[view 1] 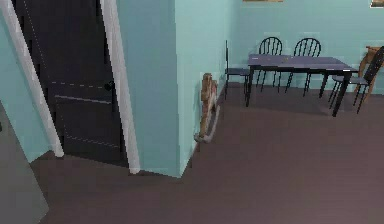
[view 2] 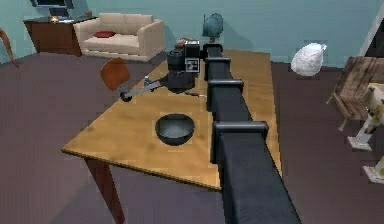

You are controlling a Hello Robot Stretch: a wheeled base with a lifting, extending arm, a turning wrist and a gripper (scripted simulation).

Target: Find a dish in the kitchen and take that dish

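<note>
**Dark bowl stands on the wooden table, just left of our arm**

In the forward view we start at the left with a dark door [view 1: 75, 80] set in a teal wall. A tall, narrow brown thing [view 1: 209, 108] with a curved grey base stands by the wall's corner. At the right, a dark dining table [view 1: 300, 66] stands with chairs [view 1: 270, 48] around it.

In the arm side view a dark cabinet [view 2: 55, 35] and a cream sofa [view 2: 120, 35] stand far back on the left. Closer in, a reddish-brown rounded thing [view 2: 115, 72] sits by the far left edge of the wooden table [view 2: 115, 135]; we cannot tell what it is. Our gripper [view 2: 135, 92] points its thin fingers toward it. We cannot tell how those fingers are set, nor whether they hold anything.

We take the dark bowl [view 2: 175, 130] to be the dish. It stands upright on the wooden table, apart from the gripper and nearer the robot's body, just left of the arm [view 2: 240, 150]. Farther right, beyond the table, a white rounded thing [view 2: 308, 58] rests on the floor.

We judge the bowl to be stiff and fairly light, probably smooth-walled and so slippery, and likely to chip or break if dropped. The curved outside offers little to grip. We would take it at the rim, one finger inside and one outside, on the side facing the gripper. We would then lift it straight up so it does not tip or slide across the wood.
</note>
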